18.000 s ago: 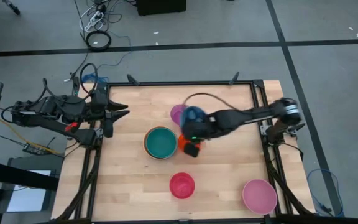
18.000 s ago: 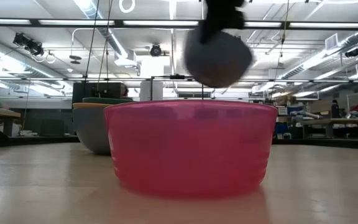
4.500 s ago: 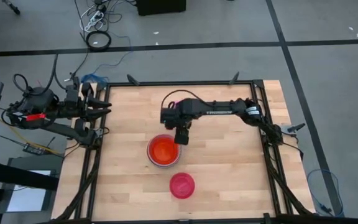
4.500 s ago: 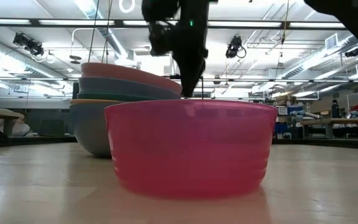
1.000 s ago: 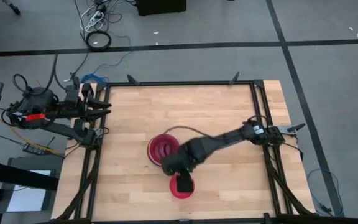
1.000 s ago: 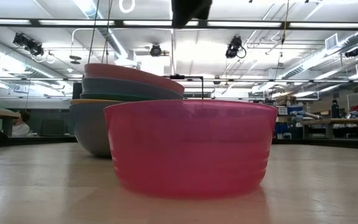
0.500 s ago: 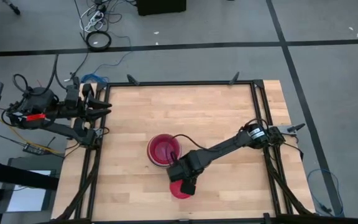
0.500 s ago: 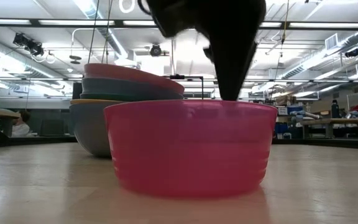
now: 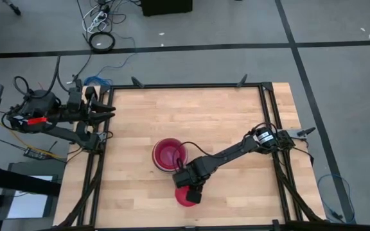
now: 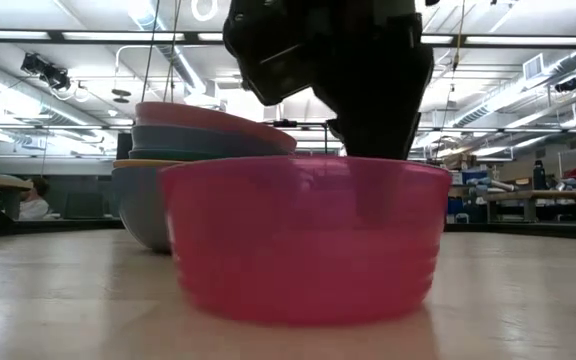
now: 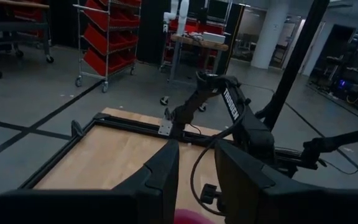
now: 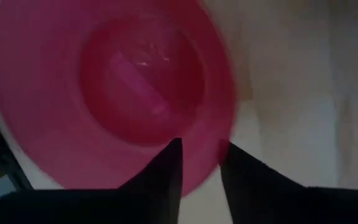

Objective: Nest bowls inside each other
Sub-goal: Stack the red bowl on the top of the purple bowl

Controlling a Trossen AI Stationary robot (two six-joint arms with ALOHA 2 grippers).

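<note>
A magenta-red bowl [image 9: 183, 199] [image 10: 303, 240] stands upright on its base close to the table's near edge. Behind it, toward the table's middle, is a stack of nested bowls [image 9: 167, 154] [image 10: 183, 150], resting on its largest, bottom bowl. My right gripper [image 9: 194, 190] [image 12: 201, 155] points down over the magenta-red bowl's rim and is closing on it. My left gripper [image 9: 111, 114] [image 11: 196, 180] hovers level at the table's left edge, open, with nothing between its fingers. My right gripper is closing around the magenta-red bowl's rim [image 12: 221, 148] on the bowl's right, far part, with one finger [image 12: 169, 165] inside the bowl and one [image 12: 238, 168] outside. The fingers come from above, pointing down. The bowl stays upright with its base on the table.
Bare wooden tabletop [image 9: 236, 122] lies around the two groups of bowls, inside a black metal frame [image 9: 262, 102]. My right arm [image 9: 236, 151] reaches slantwise across the table from its right edge, passing close by the stack.
My right gripper has come down from above the magenta-red bowl onto its rim, and its fingers have opened and are now closing around it. The bowl has shifted a little toward the table's near edge, its base staying on the table.
</note>
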